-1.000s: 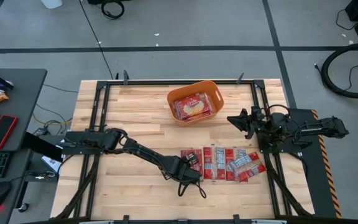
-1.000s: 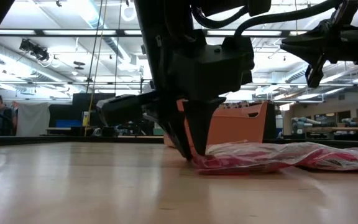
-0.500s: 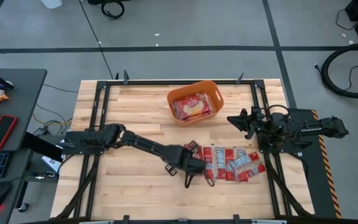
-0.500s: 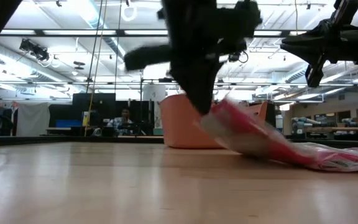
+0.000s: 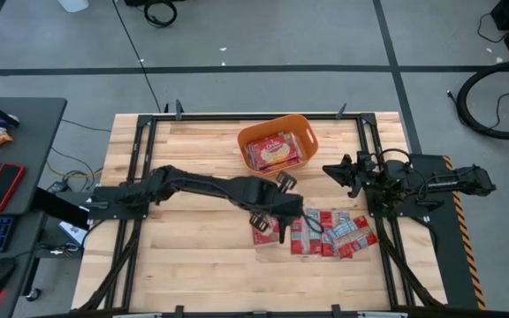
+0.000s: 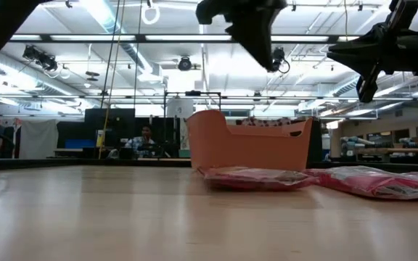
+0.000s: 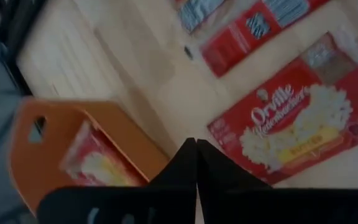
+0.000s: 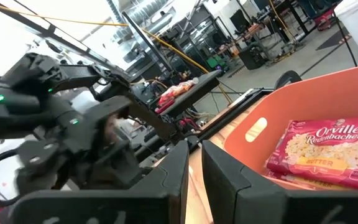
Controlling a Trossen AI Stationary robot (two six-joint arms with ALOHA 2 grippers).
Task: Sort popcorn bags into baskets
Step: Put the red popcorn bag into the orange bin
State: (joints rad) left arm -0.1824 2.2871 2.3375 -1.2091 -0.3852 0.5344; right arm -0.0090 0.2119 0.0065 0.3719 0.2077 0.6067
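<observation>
My left pincer clenched on nothing, up off desk between orange basket and packet row. Big popcorn bag lies flat just below it. Another bag inside basket. Right pincer idles right of basket, narrow gap between fingers.

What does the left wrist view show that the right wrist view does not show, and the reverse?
Only the left wrist view shows the large popcorn bag lying flat on the table and the narrower bags beyond it, past the shut left gripper. Only the right wrist view shows the left arm and the room behind. Both show the orange basket with a bag inside.
</observation>
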